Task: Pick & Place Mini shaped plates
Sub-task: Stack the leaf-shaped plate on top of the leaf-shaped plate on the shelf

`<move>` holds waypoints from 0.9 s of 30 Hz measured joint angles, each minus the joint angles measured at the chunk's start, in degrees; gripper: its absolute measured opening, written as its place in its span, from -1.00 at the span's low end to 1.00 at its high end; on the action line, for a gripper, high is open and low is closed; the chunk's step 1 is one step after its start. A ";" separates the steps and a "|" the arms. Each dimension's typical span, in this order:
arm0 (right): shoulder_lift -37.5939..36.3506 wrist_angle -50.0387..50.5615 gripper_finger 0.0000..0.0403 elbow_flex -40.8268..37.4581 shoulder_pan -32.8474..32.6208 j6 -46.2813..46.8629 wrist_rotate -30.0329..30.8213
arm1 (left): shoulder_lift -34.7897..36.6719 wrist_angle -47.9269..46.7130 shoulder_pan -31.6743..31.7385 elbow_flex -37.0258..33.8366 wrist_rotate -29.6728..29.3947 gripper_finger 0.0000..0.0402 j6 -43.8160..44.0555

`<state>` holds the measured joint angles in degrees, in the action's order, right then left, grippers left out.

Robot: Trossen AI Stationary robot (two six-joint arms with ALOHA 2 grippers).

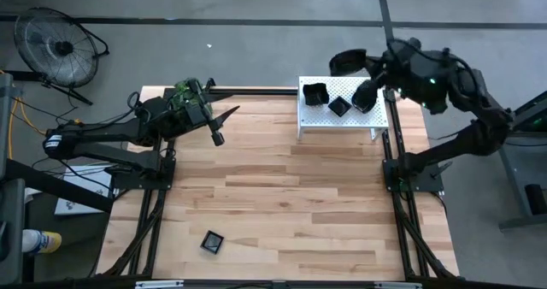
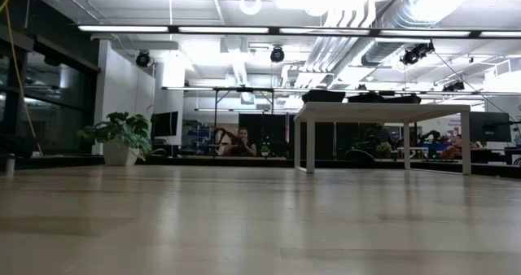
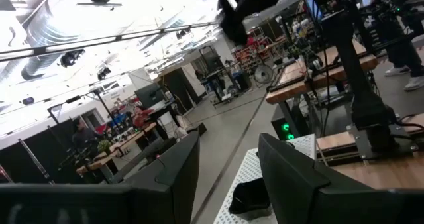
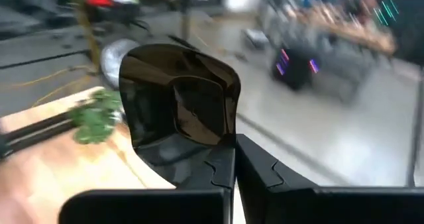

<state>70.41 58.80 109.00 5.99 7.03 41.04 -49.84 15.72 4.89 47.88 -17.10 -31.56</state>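
Your right gripper [image 4: 228, 159] is clenched on a mini plate [image 4: 177, 101] above the white rack [image 1: 342, 118] at the far right, where three plates [image 1: 339, 106] already sit. One plate [image 1: 212, 241] waits near the table's front edge; your left gripper [image 1: 218, 126] hangs released, empty, at far left.

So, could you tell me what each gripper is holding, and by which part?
The right gripper pinches a black plate by its rim, lifted beyond the rack. The left gripper is open and holds nothing.
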 joint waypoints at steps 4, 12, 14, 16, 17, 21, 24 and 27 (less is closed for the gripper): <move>-0.07 7.30 -1.00 -0.73 8.95 11.19 -5.84 | 0.02 -1.58 0.00 0.00 0.02 -0.24 0.35; -0.02 20.65 -1.00 -7.44 25.06 30.08 -17.47 | 0.02 -3.94 0.00 0.00 0.04 -0.24 0.34; -0.15 20.63 -1.00 -10.62 27.79 32.76 -17.72 | 0.02 -3.93 0.00 0.00 0.06 -0.24 0.27; -0.26 20.63 -1.00 -13.78 30.12 34.10 -19.27 | 0.02 -3.93 0.00 0.00 0.04 -0.24 -0.39; -0.30 20.63 -1.00 -15.49 31.20 34.22 -20.72 | 0.02 -4.06 0.00 0.00 0.04 -0.24 -0.92; -0.26 20.81 -1.00 -22.33 35.23 31.55 -28.42 | 0.17 -4.88 0.00 0.00 0.13 -0.24 -1.19; -0.26 20.12 -1.00 -25.54 37.43 29.74 -30.52 | 0.17 -6.25 0.02 0.00 2.11 -0.24 -1.16; -0.28 17.34 -1.00 -27.00 39.77 24.59 -33.69 | 0.17 -7.29 0.02 0.00 6.11 -0.24 -1.17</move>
<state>70.13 76.14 82.00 45.76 31.62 7.35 -49.67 8.43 4.91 47.88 -10.99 -32.73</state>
